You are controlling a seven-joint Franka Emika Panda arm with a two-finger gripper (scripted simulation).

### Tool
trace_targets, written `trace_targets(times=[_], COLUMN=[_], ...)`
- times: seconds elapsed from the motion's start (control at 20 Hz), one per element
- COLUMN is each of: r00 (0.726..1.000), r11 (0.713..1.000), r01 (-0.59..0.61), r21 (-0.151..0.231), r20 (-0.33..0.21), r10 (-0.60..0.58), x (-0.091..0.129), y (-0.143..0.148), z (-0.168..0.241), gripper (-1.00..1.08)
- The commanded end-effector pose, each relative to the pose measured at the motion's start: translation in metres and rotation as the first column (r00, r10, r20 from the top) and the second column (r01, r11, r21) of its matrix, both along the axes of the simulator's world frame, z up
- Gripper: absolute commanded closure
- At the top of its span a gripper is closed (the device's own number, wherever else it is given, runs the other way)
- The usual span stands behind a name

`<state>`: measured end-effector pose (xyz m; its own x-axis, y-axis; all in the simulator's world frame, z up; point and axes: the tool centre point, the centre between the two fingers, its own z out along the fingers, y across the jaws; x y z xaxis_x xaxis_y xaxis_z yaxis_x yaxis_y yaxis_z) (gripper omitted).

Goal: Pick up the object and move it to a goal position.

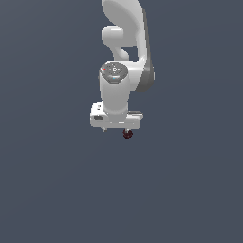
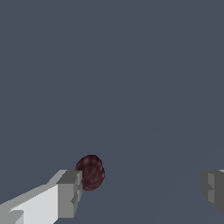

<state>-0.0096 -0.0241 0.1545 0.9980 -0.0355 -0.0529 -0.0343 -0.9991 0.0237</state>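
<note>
I see the lump (image 2: 90,172) just beside one finger (image 2: 70,194) of my claw (image 2: 142,190), on that finger's inner side, and I cannot tell if they touch. The other finger (image 2: 213,189) is well apart from it, so the claw stands wide apart and holds nothing. In the exterior view the lump (image 1: 127,134) shows only as a dark red speck under the claw body (image 1: 116,120), toward the exterior view's right end of it.

I judge the lump is very light, because it is tiny against the claw. Its surface is bumpy and roundish, so I expect it can roll or slip out sideways when the fingers close. It looks stiff, but I cannot be sure. I would take it across the middle, on its widest part, after I center the claw over it, since now it sits far to one side.

The grey tabletop (image 1: 52,190) shows no edge and no other thing in either view. I think there is open room on all sides for lifting and carrying. I do not see any goal mark.
</note>
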Motion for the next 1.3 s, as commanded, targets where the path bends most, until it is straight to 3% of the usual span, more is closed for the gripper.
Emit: trace_targets(times=[0.0,0.5,0.9,1.25], r00=[1.0,1.0,1.0,0.995], r11=[1.0,1.0,1.0,0.995], r01=[0.0,0.016,-0.012,-0.097], r21=[0.0,-0.018,-0.013,-0.002], r20=[0.0,0.008,0.011,0.023], r10=[0.0,-0.016,0.012,0.097], x=[0.0,0.003,-0.002,-0.018], y=[0.0,-0.035,-0.025,0.003], z=[0.0,0.005,-0.004,-0.029], gripper=[-0.92,-0.92,-0.92,-0.92])
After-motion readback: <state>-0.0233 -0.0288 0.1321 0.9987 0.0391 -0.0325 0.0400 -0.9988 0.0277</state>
